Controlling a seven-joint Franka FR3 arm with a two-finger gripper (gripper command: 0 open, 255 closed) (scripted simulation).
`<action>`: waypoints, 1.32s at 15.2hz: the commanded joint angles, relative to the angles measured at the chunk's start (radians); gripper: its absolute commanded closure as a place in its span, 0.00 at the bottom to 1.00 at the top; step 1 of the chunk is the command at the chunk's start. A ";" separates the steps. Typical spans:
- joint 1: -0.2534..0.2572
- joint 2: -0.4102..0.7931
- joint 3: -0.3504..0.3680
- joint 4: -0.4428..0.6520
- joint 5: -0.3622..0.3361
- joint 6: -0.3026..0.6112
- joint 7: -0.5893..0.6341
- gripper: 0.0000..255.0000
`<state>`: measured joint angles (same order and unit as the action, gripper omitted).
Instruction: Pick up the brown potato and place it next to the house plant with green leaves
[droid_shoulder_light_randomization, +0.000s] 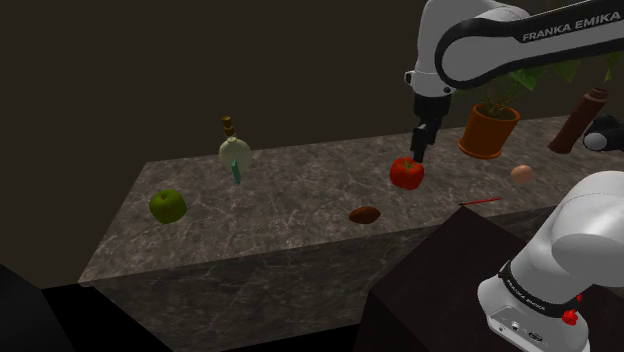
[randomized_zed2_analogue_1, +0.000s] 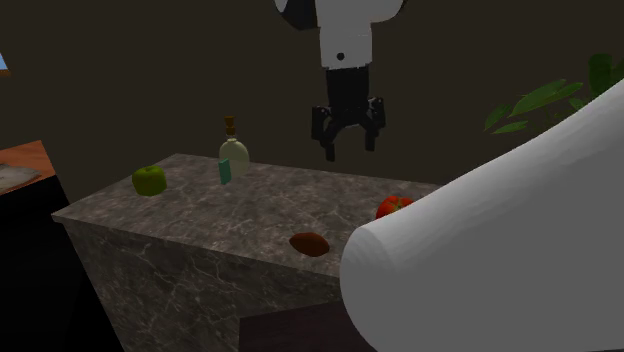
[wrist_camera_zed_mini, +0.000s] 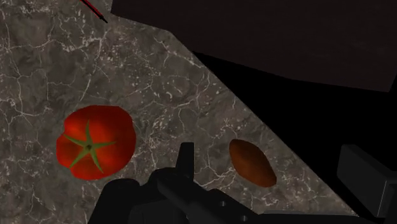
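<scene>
The brown potato (droid_shoulder_light_randomization: 364, 214) lies on the dark marble counter (droid_shoulder_light_randomization: 280, 200) near its front edge. My gripper (droid_shoulder_light_randomization: 422, 145) hangs open well above the counter, over the spot between the potato and a red tomato (droid_shoulder_light_randomization: 407, 172). In the second exterior view the gripper (randomized_zed2_analogue_1: 349, 145) has its fingers spread with nothing between them, and the potato (randomized_zed2_analogue_1: 310, 244) lies below it. In the wrist view the potato (wrist_camera_zed_mini: 252, 163) lies far beneath, between my fingers (wrist_camera_zed_mini: 186, 159), with the tomato (wrist_camera_zed_mini: 95, 141) beside it. The house plant (droid_shoulder_light_randomization: 489, 130), green-leaved in an orange pot, stands at the counter's back right.
A green apple (droid_shoulder_light_randomization: 167, 205) sits at the counter's left. A pale bottle (droid_shoulder_light_randomization: 235, 152) stands at the back. A peach-coloured ball (droid_shoulder_light_randomization: 521, 174) and a thin red stick (droid_shoulder_light_randomization: 480, 201) lie near the plant, and a brown bottle (droid_shoulder_light_randomization: 578, 120) leans at the far right.
</scene>
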<state>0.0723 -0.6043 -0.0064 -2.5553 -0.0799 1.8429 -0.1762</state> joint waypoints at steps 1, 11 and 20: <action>0.011 0.047 0.008 -0.034 -0.010 0.087 -0.010 0.00; 0.044 0.383 0.063 -0.080 -0.104 0.485 -0.014 0.00; 0.060 0.765 0.086 0.014 -0.350 0.767 0.110 0.00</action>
<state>0.1267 0.1167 0.0817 -2.5556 -0.3925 2.5814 -0.0875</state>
